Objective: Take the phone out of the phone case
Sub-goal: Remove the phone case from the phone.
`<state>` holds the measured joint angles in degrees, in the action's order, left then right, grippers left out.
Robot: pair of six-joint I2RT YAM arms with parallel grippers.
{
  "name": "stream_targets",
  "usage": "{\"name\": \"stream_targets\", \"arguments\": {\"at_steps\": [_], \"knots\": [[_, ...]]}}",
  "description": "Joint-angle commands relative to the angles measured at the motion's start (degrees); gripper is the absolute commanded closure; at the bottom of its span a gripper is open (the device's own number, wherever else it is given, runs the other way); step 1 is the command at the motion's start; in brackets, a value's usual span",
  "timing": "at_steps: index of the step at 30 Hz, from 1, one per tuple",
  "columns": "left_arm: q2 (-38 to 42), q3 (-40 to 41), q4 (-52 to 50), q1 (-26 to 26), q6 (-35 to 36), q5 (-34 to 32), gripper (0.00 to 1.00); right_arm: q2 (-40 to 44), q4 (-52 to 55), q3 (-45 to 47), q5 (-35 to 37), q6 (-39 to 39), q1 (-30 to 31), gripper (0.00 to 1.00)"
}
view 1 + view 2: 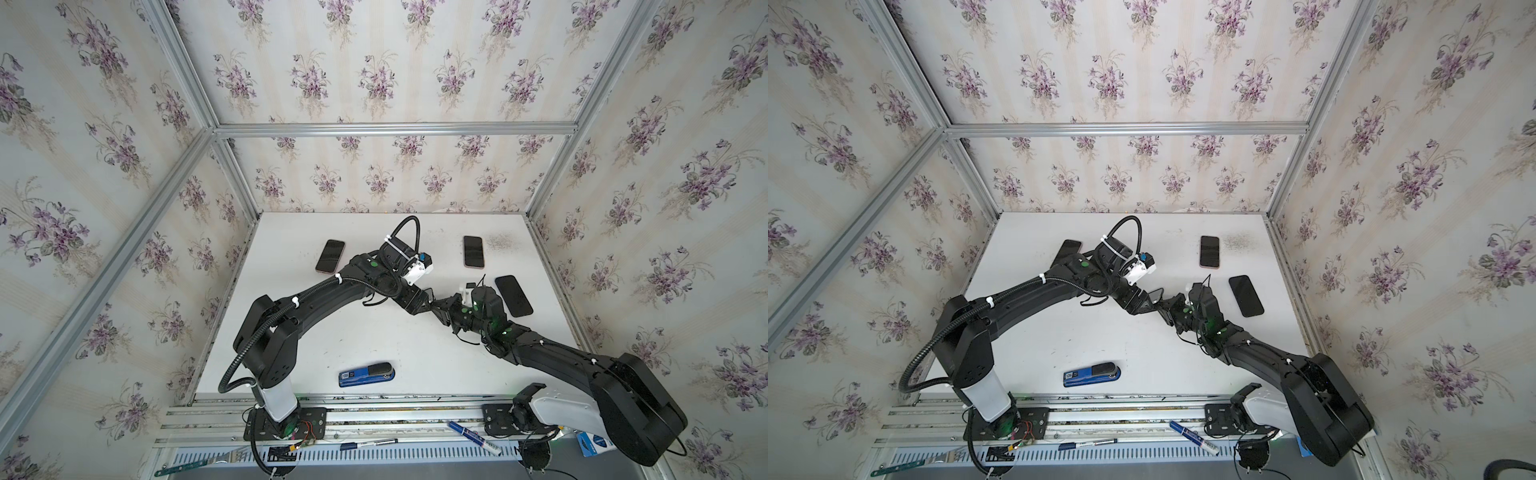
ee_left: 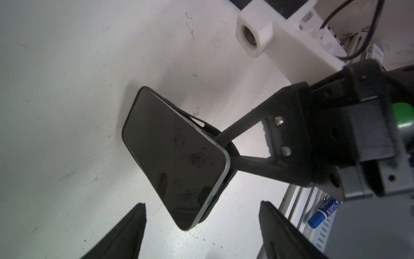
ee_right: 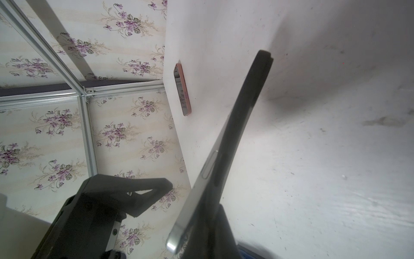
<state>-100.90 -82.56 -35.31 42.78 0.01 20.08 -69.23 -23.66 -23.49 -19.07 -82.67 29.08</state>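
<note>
While the right claw (image 2: 224, 146) pinches shut on a peeled-back wall of the black phone case (image 2: 207, 127), we see the phone (image 2: 172, 154) held up off the white bench (image 2: 67, 89) btwn the two arms, one long silver edge already clear of the case. The left claw (image 2: 202, 204) stands wide, fingers either side of the phone's near end w/o touching. We judge the phone stiff, glass-fronted, slick & fragile, and the case soft & stretchy. The best hold is prob. across the bared metal edges, firm not hard, since a slip means a drop onto the bench.
</note>
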Motion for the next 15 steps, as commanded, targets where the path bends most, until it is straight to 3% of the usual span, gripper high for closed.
{"name": "stream_targets", "arguments": {"at_steps": [1,9,15], "knots": [[-0.89,-0.88,-0.07,0.19,1.53,-0.75,0.21,-0.11,-4.58,0.0,-0.53,-0.56,0.01,1.0],[-2.82,-1.95,-0.02,0.8,1.97,-5.68,0.29,0.17,-4.86,0.24,-0.6,-1.07,0.01,1.0],[-3.47,-2.34,0.03,1.07,2.72,-11.13,0.44,0.25,-5.07,0.33,-0.62,-1.43,0.01,1.0]]}}
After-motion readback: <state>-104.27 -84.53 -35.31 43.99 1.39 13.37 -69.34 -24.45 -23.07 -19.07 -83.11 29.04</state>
